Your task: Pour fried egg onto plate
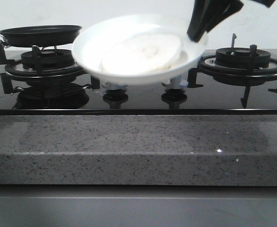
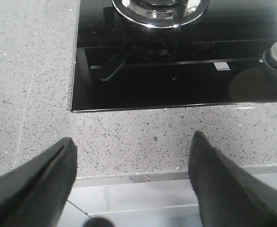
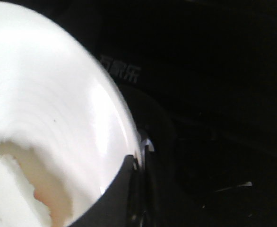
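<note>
Plate [image 1: 93, 45] count is one: a round white dish held up in the air above the middle of the cooktop [image 1: 138, 97], tilted so its inside faces the front camera, and blurred. One fried egg [image 1: 142, 52] lies inside it, a pale whitish round piece against the lower part of the dish; the yolk reads only as a faint warmer patch in the front view, while the right wrist view shows an orange-tinged edge on the whitish piece [image 3: 30, 189] against the plate's inner wall [image 3: 58, 85]. The right gripper [image 1: 198, 32] pinches the plate's rim on its right side, one dark finger [image 3: 111, 198] lying across the rim. The left gripper [image 2: 131, 182] hangs over the speckled grey counter [image 2: 129, 137] just in front of the cooktop's edge, its two fingers spread wide with nothing between them. Burners number two: one on the left [image 1: 46, 59] and one on the right [image 1: 242, 57]. One black frying pan [image 1: 41, 34] sits on the left burner. Two control knobs [image 1: 115, 97] show below the plate on the glossy black glass
</note>
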You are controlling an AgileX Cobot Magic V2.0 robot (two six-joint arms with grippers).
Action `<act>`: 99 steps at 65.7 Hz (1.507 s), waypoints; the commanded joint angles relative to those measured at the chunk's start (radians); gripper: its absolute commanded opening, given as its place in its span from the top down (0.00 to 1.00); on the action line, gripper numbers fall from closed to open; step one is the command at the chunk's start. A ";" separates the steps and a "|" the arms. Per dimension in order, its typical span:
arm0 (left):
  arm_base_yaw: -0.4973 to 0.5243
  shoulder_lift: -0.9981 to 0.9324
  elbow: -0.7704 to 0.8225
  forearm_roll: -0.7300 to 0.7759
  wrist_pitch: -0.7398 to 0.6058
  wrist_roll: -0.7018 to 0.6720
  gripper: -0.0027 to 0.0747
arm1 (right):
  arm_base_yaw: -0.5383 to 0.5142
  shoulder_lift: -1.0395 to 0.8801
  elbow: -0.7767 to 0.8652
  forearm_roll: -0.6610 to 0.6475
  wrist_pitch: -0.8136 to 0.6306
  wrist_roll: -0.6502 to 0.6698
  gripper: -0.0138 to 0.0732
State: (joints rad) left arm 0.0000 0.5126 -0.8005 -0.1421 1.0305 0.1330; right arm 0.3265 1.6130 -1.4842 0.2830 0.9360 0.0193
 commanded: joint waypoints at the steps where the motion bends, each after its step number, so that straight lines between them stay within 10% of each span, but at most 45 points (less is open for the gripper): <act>1: -0.008 0.005 -0.025 -0.012 -0.069 0.000 0.33 | -0.046 -0.030 -0.088 0.070 -0.043 0.000 0.92; 58: -0.008 0.005 -0.025 -0.012 -0.069 0.000 0.33 | -0.168 0.434 -0.526 0.232 0.145 0.000 0.91; 80: -0.008 0.005 -0.025 -0.012 -0.069 0.000 0.33 | -0.169 0.450 -0.532 0.225 0.156 0.000 0.51; 99: -0.008 0.005 -0.025 -0.012 -0.069 0.000 0.33 | -0.168 0.376 -0.591 0.226 0.187 -0.001 0.50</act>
State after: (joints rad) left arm 0.0000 0.5126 -0.8005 -0.1421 1.0305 0.1330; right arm 0.1636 2.1022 -2.0364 0.4678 1.1369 0.0190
